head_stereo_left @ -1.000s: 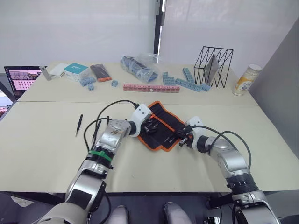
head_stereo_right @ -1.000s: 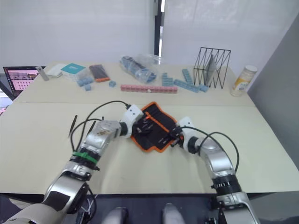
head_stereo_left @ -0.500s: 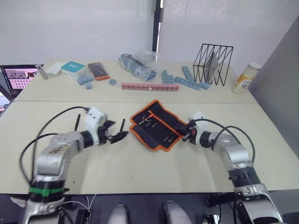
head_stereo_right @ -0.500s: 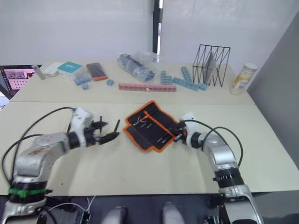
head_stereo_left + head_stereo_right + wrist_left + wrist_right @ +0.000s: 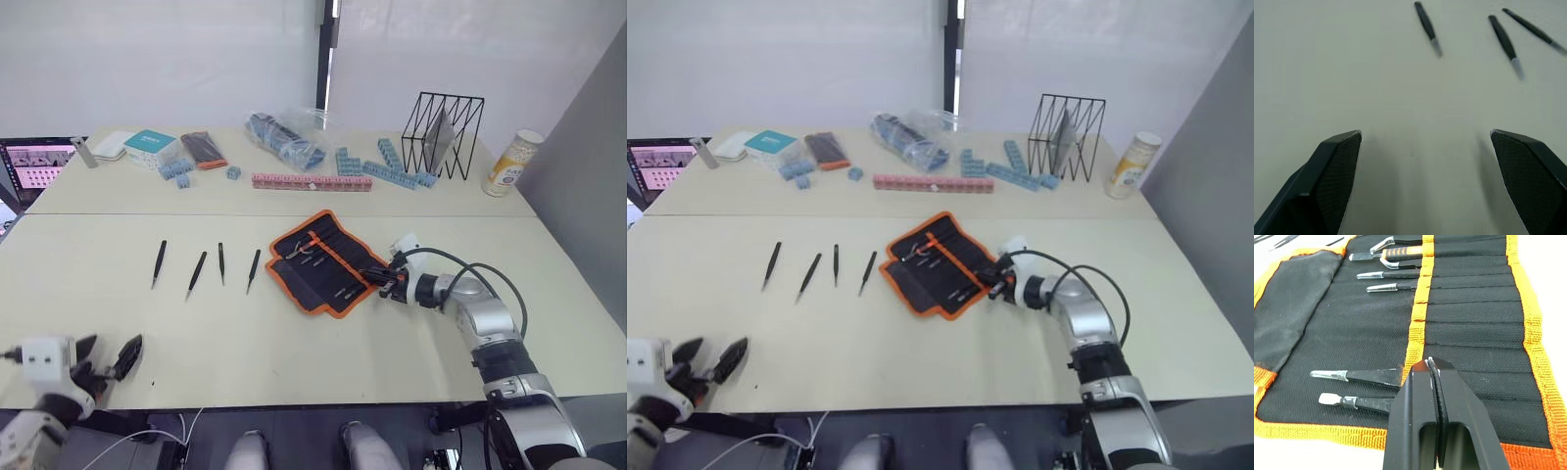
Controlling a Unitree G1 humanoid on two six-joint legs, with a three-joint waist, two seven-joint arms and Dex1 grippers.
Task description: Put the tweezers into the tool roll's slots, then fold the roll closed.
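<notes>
The tool roll (image 5: 315,258) lies open in the middle of the table, black with orange trim, and several tools sit in its slots (image 5: 1474,308). Several slim black tweezers (image 5: 197,274) lie in a row on the table to its left. Three of them (image 5: 1504,41) show ahead in the left wrist view. My left gripper (image 5: 104,356) hovers open at the near left table edge, well short of the tweezers, with nothing between its fingers. My right gripper (image 5: 1431,363) is shut, its tip over the roll's lower slots at the roll's right edge (image 5: 382,278).
Along the back stand a black wire rack (image 5: 446,135), a yellow can (image 5: 515,164), blue blocks (image 5: 392,168), a pink block strip (image 5: 311,182), a plastic bag (image 5: 289,137), a teal box (image 5: 152,147) and a laptop (image 5: 39,164).
My left arm has pulled back from the roll to the near left table edge with its fingers open. Several tweezers now lie uncovered left of the roll. The right gripper stays at the roll's edge.
</notes>
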